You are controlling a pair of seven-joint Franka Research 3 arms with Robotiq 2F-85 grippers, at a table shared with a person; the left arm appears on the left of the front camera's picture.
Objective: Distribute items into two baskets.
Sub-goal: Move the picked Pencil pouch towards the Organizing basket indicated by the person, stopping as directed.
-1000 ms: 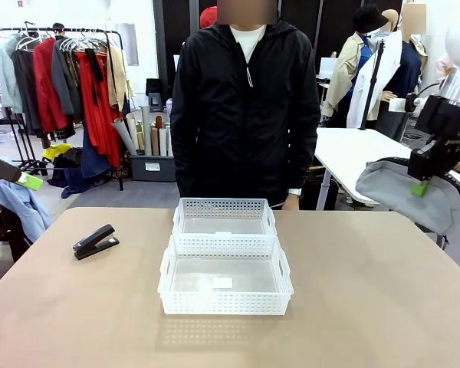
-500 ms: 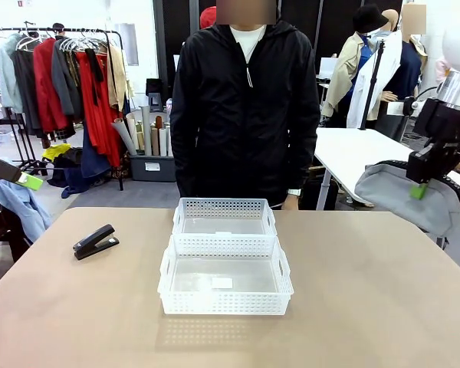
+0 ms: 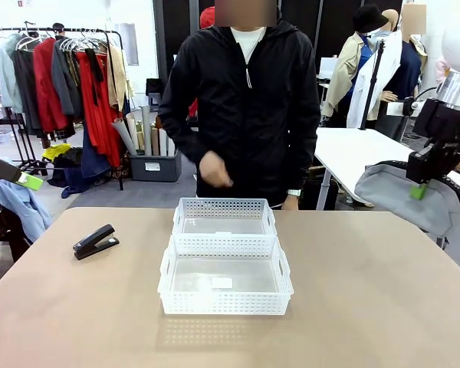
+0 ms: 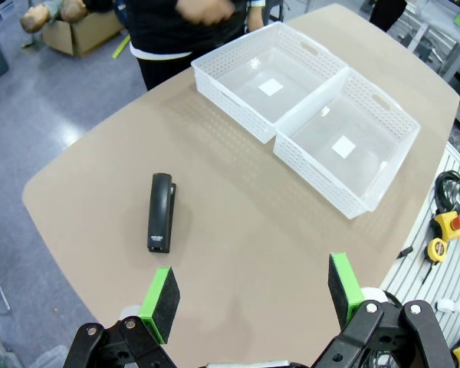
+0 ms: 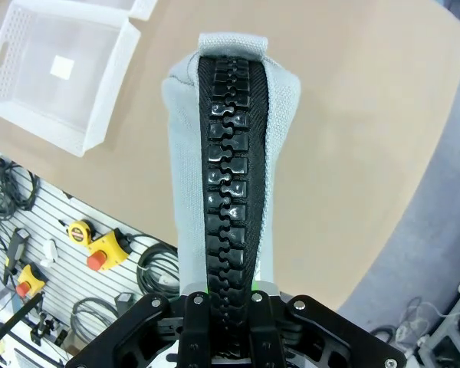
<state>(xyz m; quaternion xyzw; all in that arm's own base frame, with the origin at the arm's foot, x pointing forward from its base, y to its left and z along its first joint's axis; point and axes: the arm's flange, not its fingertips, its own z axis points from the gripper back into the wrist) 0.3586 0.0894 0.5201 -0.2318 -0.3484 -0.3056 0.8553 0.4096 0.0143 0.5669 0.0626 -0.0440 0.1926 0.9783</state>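
Note:
Two white perforated baskets stand end to end in the middle of the table: the far one [image 3: 224, 217] and the larger labelled near one [image 3: 225, 280]. A black stapler [image 3: 95, 241] lies on the table to their left. My left gripper [image 3: 29, 181] hangs open at the far left, high over the stapler [image 4: 161, 212], with nothing between its fingers [image 4: 253, 295]. The baskets [image 4: 272, 77] [image 4: 343, 146] lie beyond it. My right gripper [image 3: 422, 184] is shut on the grey pouch [image 3: 395, 192], holding it in the air off the table's right edge. The pouch's black zipper [image 5: 230, 153] faces the right wrist camera.
A person [image 3: 245, 107] stands at the far side with one hand [image 3: 213, 170] raised in front of the belly. A white table [image 3: 353, 153] stands behind on the right, a clothes rack [image 3: 69, 84] on the left. Cables and a yellow stop button [image 4: 448, 226] lie along my side.
The person's hand has come up in front of the belly. Both arms, the pouch, the stapler and the baskets have stayed where they were.

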